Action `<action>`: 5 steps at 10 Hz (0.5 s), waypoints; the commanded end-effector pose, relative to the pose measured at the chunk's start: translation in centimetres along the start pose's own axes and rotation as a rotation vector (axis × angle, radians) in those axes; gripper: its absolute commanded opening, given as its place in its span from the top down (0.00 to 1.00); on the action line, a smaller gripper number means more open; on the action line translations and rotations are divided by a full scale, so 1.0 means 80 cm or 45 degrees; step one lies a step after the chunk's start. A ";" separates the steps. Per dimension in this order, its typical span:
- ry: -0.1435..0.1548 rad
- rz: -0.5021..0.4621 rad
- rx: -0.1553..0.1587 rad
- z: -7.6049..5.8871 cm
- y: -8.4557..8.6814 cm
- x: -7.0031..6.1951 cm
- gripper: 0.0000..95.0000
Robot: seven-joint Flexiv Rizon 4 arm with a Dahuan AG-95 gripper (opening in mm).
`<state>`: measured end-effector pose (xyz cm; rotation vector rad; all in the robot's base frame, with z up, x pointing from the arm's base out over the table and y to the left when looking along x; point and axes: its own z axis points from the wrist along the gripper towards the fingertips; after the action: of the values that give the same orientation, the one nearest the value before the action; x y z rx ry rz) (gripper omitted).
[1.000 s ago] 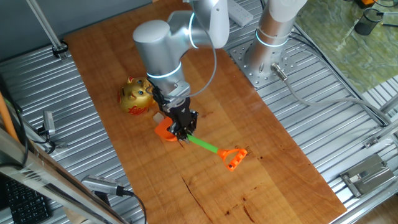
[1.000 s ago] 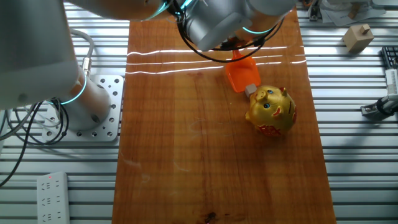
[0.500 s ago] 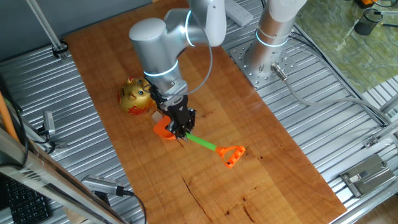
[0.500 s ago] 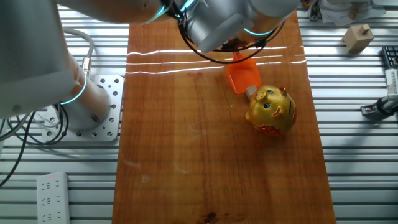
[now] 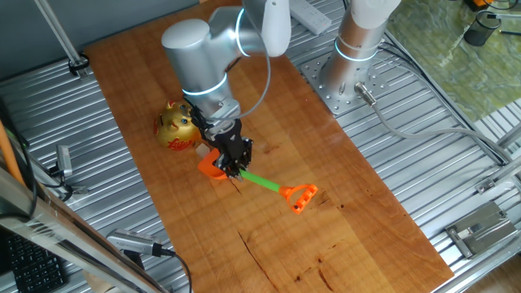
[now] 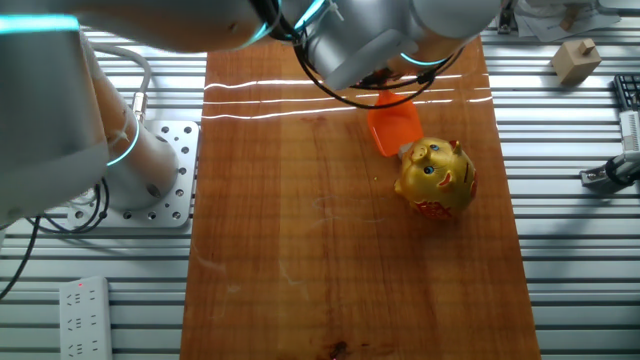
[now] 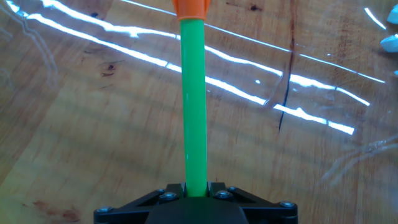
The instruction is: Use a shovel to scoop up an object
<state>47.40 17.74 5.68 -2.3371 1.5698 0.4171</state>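
The shovel lies low over the wooden table, with its orange blade [image 5: 212, 168] by the golden pig, its green shaft [image 5: 262, 181] and its orange D-loop [image 5: 299, 198]. My gripper [image 5: 235, 165] is shut on the shaft just behind the blade. In the hand view the green shaft [image 7: 194, 106] runs straight up from between my jaws to an orange collar [image 7: 189, 7]. In the other fixed view the blade [image 6: 394, 128] points at a tiny pale cube [image 6: 404, 151] that sits between the blade's front edge and the pig. The arm hides my gripper there.
A golden pig figurine [image 5: 179, 127] with a red base stands just left of the blade; it also shows in the other fixed view [image 6: 435, 178]. A second arm's base [image 5: 356, 50] stands at the table's far right. A wooden block [image 6: 573, 60] lies off the board.
My gripper has moved the shovel a little toward the pig figurine. The D-loop has shifted left and up, and the blade has closed on the cube.
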 end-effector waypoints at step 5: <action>0.000 -0.013 -0.008 -0.006 0.001 0.009 1.00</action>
<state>47.63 16.70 5.84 -2.3521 1.5560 0.4198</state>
